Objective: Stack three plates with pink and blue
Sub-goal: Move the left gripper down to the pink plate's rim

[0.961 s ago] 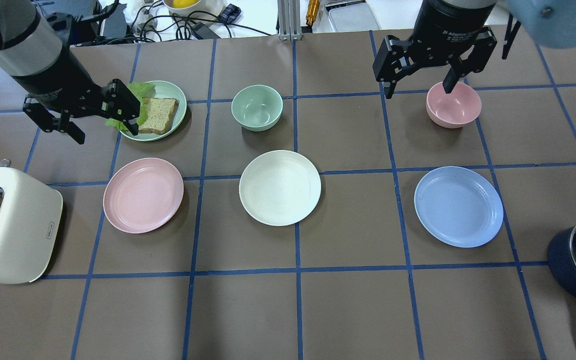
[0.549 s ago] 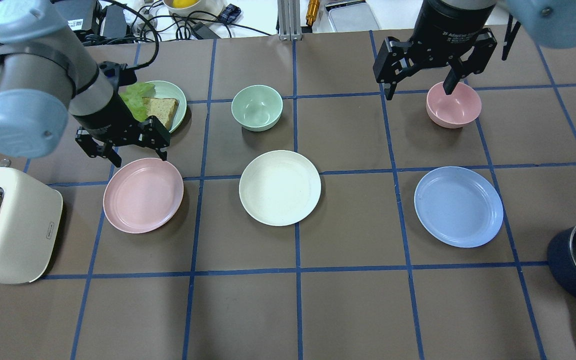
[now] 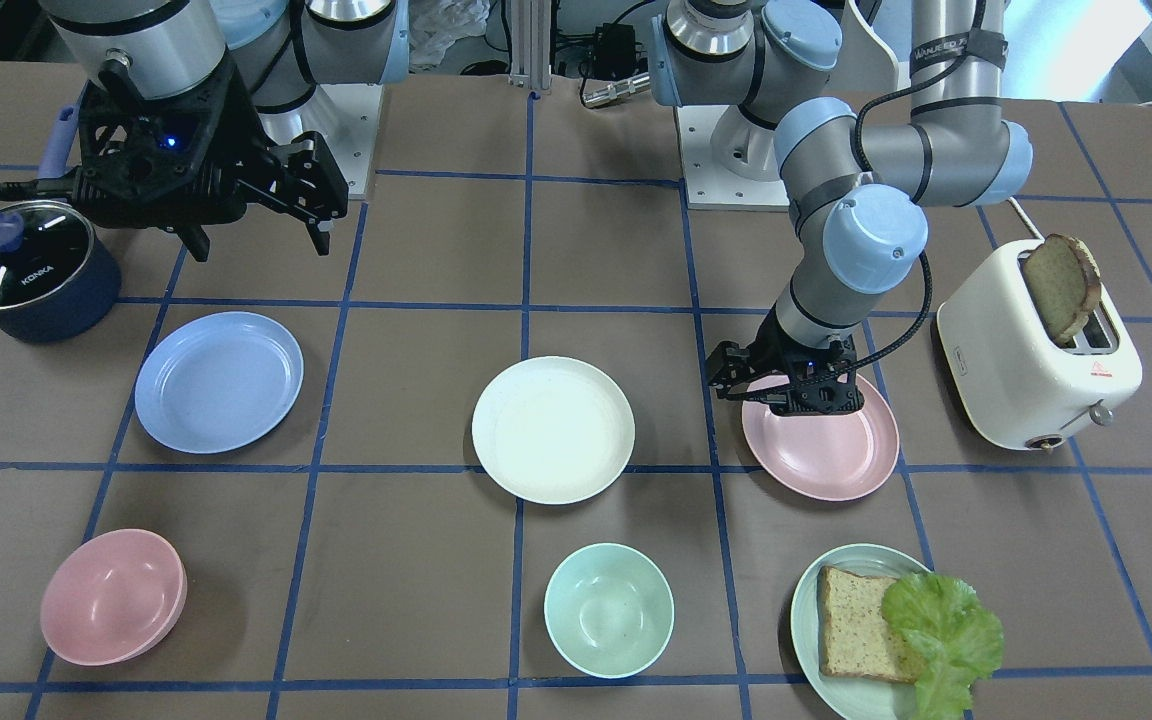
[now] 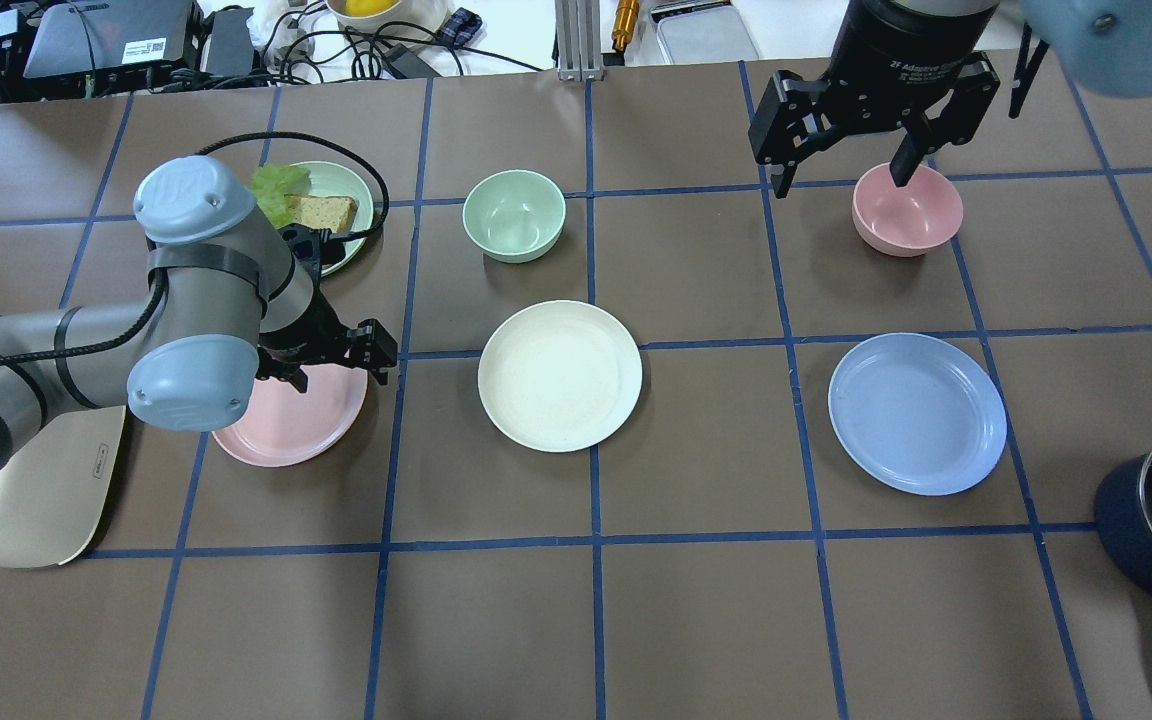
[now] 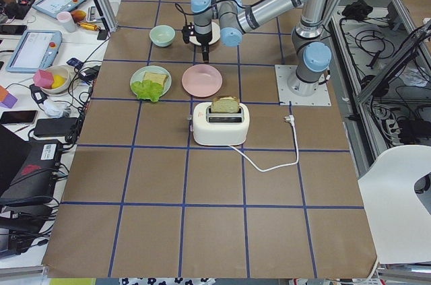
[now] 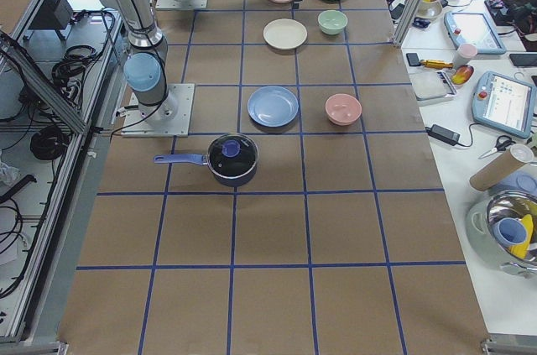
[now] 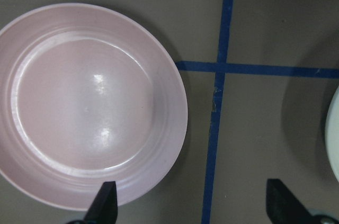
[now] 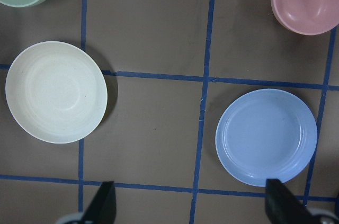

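- Three plates lie apart in a row across the table, none stacked. The pink plate is on the robot's left, the cream plate in the middle, and the blue plate on the right.
- The left arm reaches in low, its forearm passing over the toaster in the overhead view. Its wrist is bent so that the tool points straight down.
- The right arm hangs high over the right half of the table, its tool also pointing down.
- The toaster stands at the left end, just beyond the pink plate, with a bread slice sticking up from its slot.
- The dark pot, with its glass lid on, sits at the right end near the blue plate.
- The green plate, bearing bread and lettuce, lies on the operators' side of the pink plate.
- The right gripper is spread wide and empty, well above the table.
- The left gripper is spread wide and holds nothing. One finger is over the pink plate's rim, the other over bare table toward the cream plate. It does not touch the plate.
- The mint bowl and the pink bowl sit in the same far row as the green plate.
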`<action>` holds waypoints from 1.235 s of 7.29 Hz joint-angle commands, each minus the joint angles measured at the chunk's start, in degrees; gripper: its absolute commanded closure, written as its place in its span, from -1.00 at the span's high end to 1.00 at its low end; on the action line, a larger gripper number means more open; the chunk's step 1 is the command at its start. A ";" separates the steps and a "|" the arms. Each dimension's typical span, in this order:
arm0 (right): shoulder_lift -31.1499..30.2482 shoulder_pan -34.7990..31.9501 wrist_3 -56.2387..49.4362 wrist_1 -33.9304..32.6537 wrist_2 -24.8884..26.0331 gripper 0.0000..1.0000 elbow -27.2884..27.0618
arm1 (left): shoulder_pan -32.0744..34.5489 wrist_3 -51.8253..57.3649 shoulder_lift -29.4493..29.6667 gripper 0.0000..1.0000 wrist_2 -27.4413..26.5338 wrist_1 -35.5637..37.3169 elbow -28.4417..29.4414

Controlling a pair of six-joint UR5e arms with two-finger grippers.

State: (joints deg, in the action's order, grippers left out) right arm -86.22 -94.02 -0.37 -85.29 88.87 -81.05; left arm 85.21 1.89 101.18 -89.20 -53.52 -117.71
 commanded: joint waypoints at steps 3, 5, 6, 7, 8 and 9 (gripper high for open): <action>0.00 -0.02 -2.77 -0.31 -0.01 0.98 -0.08 | 0.04 0.48 5.86 -0.07 0.07 7.81 -0.95; 0.00 0.59 -8.58 -0.40 2.09 0.92 -0.51 | 0.04 1.53 6.65 -0.50 0.08 8.43 -1.12; 0.17 1.11 -8.76 -2.23 1.92 0.90 -2.17 | 0.04 2.32 6.74 -0.99 -0.10 8.69 -0.95; -0.17 1.47 -8.94 -7.20 2.18 0.95 -4.45 | 0.13 2.67 6.74 -1.00 -0.27 8.69 -0.86; -0.35 1.47 -8.94 -7.78 2.62 1.00 -4.99 | 0.13 2.68 6.22 -1.00 -0.19 8.78 -0.60; -0.35 1.64 -9.03 -7.26 2.97 1.00 -5.09 | 0.48 2.59 5.87 -1.00 -0.36 8.70 -0.60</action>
State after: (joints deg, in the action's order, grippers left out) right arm -86.48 -92.59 -9.27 -92.03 91.37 -85.50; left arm 85.42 4.45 107.51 -89.43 -44.81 -118.41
